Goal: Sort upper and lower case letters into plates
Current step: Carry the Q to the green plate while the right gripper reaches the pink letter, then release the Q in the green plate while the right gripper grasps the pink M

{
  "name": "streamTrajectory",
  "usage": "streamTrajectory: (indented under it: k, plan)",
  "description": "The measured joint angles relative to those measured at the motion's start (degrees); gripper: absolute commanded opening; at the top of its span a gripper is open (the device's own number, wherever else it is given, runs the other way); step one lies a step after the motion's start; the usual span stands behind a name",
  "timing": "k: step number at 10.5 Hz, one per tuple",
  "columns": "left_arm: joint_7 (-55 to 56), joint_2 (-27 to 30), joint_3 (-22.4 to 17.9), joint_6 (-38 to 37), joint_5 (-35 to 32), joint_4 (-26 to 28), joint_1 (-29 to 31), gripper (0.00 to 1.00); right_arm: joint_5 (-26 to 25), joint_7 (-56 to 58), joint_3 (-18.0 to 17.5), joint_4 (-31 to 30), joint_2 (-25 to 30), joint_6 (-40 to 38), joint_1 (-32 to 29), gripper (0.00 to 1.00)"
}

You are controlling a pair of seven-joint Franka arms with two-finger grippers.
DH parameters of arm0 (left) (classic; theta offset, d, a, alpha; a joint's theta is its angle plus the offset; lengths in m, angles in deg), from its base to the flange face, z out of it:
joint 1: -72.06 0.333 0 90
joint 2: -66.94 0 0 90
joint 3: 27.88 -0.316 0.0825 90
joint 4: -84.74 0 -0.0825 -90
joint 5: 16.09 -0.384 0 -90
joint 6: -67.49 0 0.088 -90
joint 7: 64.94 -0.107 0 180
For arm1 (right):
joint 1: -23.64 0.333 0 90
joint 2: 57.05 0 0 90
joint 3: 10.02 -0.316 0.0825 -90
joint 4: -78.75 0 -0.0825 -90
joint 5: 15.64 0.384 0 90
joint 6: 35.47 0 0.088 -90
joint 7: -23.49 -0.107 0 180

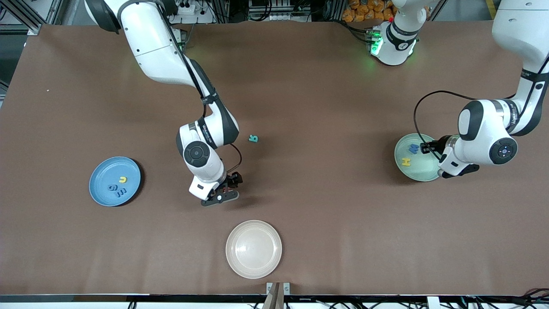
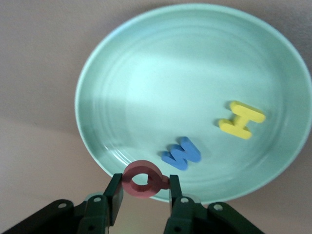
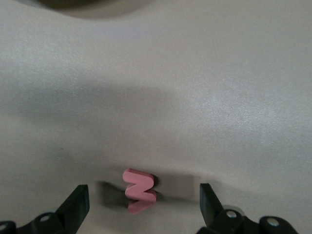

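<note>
From the front, the brown worktop (image 1: 300, 107) carries three plates. The blue plate (image 1: 115, 181) sits toward the right arm's end and holds a yellow letter (image 1: 123, 179) and two dark blue letters (image 1: 116, 190), too small to read surely. The mint green plate (image 1: 417, 157) sits toward the left arm's end, with a blue letter M (image 1: 413, 148) and a yellow letter H (image 1: 406, 162) lying in it. The cream plate (image 1: 254, 249) is nearest the front camera, about midway along the worktop. A teal letter (image 1: 253, 138) lies alone on the worktop, farther from the front camera than the right gripper (image 1: 223, 194). That gripper is low over bare worktop between the teal letter and the cream plate. The left gripper (image 1: 431, 148) is over the mint green plate's edge. Small lettering runs along each arm's forearm, too small to read.

In the left wrist view, the left gripper (image 2: 142, 192) has its jaws pinching a red ring-shaped letter (image 2: 142, 180) over the mint green plate's rim (image 2: 92, 146); the blue letter (image 2: 181, 153) and the yellow H (image 2: 242, 119) lie flat in the plate.

In the right wrist view, the right gripper (image 3: 144, 204) has its jaws spread wide, with a pink zigzag letter (image 3: 139, 190) on the worktop between them, touching neither.
</note>
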Motion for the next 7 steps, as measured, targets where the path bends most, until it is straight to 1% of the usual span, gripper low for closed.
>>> streamTrajectory:
  k: [1,2,3,6,7]
  plan:
    - [0.0,-0.2,0.3,0.4,-1.6,0.0,-0.1,0.75,0.0,-0.3,-0.1,0.1,-0.2,0.0,0.0,0.78]
    - [0.0,-0.4,0.4,0.8,-3.0,0.0,-0.1,1.0,0.0,-0.5,-0.1,0.2,-0.4,0.0,0.1,0.22]
    - [-0.1,-0.6,0.4,0.9,-4.6,0.0,-0.1,1.0,0.0,-0.8,-0.1,0.3,-0.5,0.0,0.1,0.0]
    - [-0.3,-0.7,0.5,1.0,-5.4,0.0,-0.1,1.0,0.0,-1.9,-0.1,0.9,-0.5,0.0,0.4,0.0]
    - [-0.3,-0.8,0.8,1.0,-3.8,0.0,-0.2,1.0,0.0,-1.9,0.0,1.0,-0.5,0.0,0.4,0.0]
